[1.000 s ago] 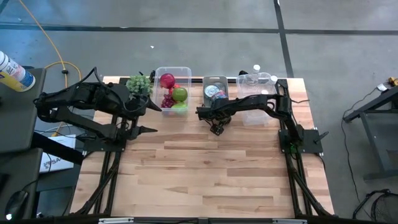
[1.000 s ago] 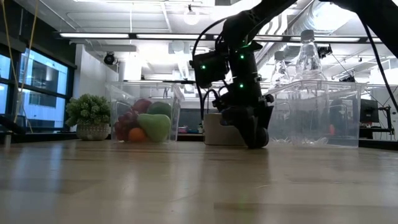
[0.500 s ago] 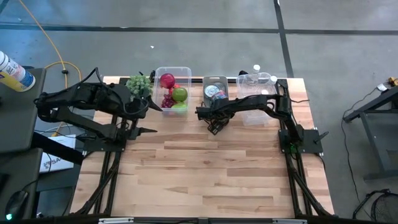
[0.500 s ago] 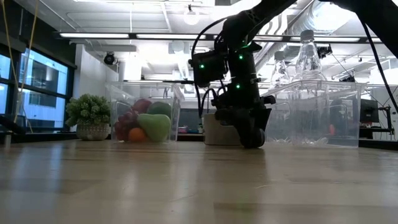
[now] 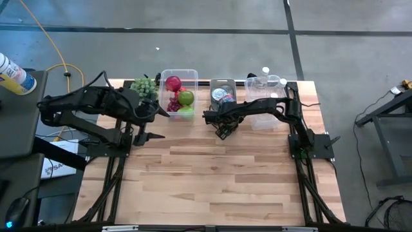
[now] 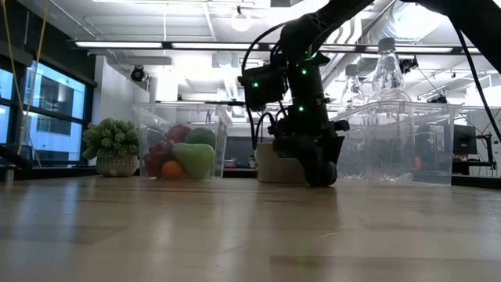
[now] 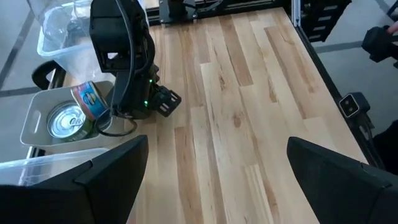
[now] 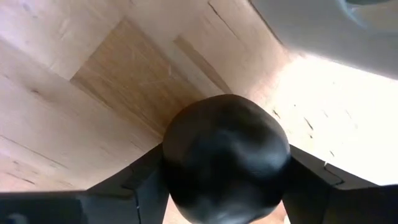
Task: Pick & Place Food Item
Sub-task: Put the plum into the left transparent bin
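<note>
A dark, round food item [image 8: 227, 155] sits on the wooden table just in front of the grey tray of cans [image 5: 223, 93]. My right gripper [image 5: 223, 132] stands over it, pointing steeply down and shut on it; in the low view the item [image 6: 319, 175] shows as a dark ball under the wrist. My left gripper [image 5: 156, 124] hangs open above the table's far left. It is beside the clear bin of fruit [image 5: 179, 95], with nothing between its fingers [image 7: 106, 180]. My right gripper pinches the dark round item between its two fingers [image 8: 146, 180], one on each opposite flank [image 8: 177, 162]. The fingers come from above, slanting steeply down. In the low view the item's underside [image 6: 319, 183] looks to be on the table.
A small potted plant [image 5: 143, 87] stands at the far left. A clear bin with bottles [image 5: 264, 96] stands at the far right, close behind my right arm. The near half of the table [image 5: 212, 180] is bare wood.
My right gripper has rolled a little about its own axis while staying over the dark item, and its fingers have closed in on the item. The item has stayed on the table.
</note>
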### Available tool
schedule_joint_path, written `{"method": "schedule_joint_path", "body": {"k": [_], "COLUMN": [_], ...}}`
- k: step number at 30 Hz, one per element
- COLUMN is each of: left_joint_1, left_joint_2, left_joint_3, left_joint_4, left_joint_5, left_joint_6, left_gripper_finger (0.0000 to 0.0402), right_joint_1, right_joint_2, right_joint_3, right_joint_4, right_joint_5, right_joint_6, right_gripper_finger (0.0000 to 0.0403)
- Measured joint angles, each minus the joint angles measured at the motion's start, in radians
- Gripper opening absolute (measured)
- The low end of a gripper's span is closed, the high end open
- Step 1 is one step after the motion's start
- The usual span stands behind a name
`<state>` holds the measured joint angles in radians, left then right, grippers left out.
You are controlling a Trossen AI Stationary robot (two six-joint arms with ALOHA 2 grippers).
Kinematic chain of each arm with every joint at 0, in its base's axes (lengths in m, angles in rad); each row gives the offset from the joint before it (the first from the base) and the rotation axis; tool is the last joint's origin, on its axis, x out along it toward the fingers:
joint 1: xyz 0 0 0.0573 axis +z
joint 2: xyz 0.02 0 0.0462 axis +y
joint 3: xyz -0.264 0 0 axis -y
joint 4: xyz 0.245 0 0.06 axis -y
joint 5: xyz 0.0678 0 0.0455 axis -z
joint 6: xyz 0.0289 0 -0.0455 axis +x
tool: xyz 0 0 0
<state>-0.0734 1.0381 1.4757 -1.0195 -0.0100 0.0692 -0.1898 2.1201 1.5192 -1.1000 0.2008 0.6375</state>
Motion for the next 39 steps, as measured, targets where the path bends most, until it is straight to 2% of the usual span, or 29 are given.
{"method": "schedule_joint_path", "body": {"k": [6, 11, 15, 19, 24, 28, 31, 36, 39], "left_joint_1": [0.009, 0.040, 0.073, 0.093, 0.097, 0.099, 0.096, 0.093, 0.094], "left_joint_2": [0.013, 0.052, 0.088, 0.114, 0.121, 0.116, 0.110, 0.108, 0.114], "left_joint_3": [0.000, 0.000, 0.000, 0.000, 0.000, 0.000, 0.000, 0.000, 0.000], "left_joint_4": [0.008, 0.091, 0.200, 0.311, 0.373, 0.385, 0.394, 0.391, 0.386], "left_joint_5": [-0.004, -0.006, -0.006, -0.006, -0.007, -0.039, -0.053, -0.053, -0.003], "left_joint_6": [0.103, 0.216, 0.241, 0.240, 0.276, 0.392, 0.419, 0.323, 0.203], "left_gripper_finger": [0.0372, 0.0372, 0.0372, 0.0372, 0.0372, 0.0372, 0.0372, 0.0372, 0.0372], "right_joint_1": [-0.001, 0.007, 0.025, 0.046, 0.085, 0.118, 0.139, 0.211, 0.259], "right_joint_2": [0.000, -0.002, -0.037, -0.134, -0.290, -0.446, -0.551, -0.656, -0.682], "right_joint_3": [0.000, 0.000, 0.006, 0.014, 0.013, 0.013, 0.013, 0.014, 0.014], "right_joint_4": [0.012, 0.024, 0.025, 0.046, 0.058, 0.109, 0.195, 0.337, 0.446], "right_joint_5": [-0.014, -0.027, -0.058, -0.049, -0.023, 0.053, 0.108, 0.212, 0.240], "right_joint_6": [-0.013, -0.011, -0.030, -0.008, 0.047, 0.072, 0.121, 0.092, 0.021], "right_gripper_finger": [0.0213, 0.0212, 0.0212, 0.0212, 0.0212, 0.0212, 0.0212, 0.0211, 0.0211]}}
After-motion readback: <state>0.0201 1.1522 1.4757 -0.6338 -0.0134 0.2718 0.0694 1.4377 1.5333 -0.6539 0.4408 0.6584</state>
